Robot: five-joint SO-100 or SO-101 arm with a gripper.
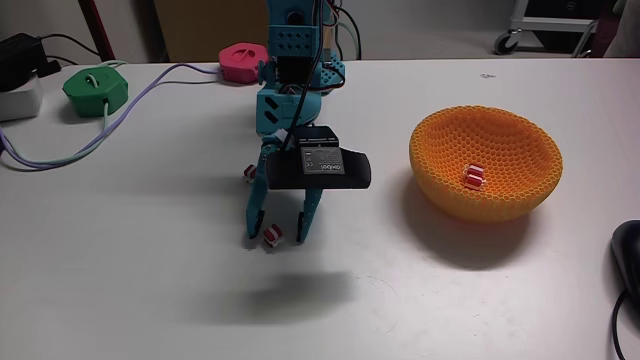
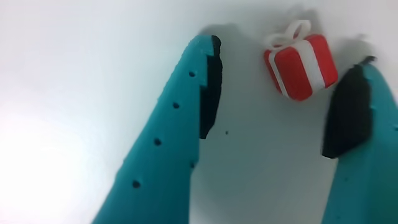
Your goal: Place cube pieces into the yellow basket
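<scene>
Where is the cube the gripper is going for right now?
On the table, between the open gripper's fingertips in the fixed view: the cube lies left of the basket.

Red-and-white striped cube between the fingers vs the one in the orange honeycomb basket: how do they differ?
The red-and-white striped cube between the fingers lies on the white table; the red-and-white striped cube in the basket rests inside the orange honeycomb basket. The first is flanked by the open teal gripper, apparently untouched in the wrist view; the second sits clear of the arm. Both look alike in size and striping.
</scene>
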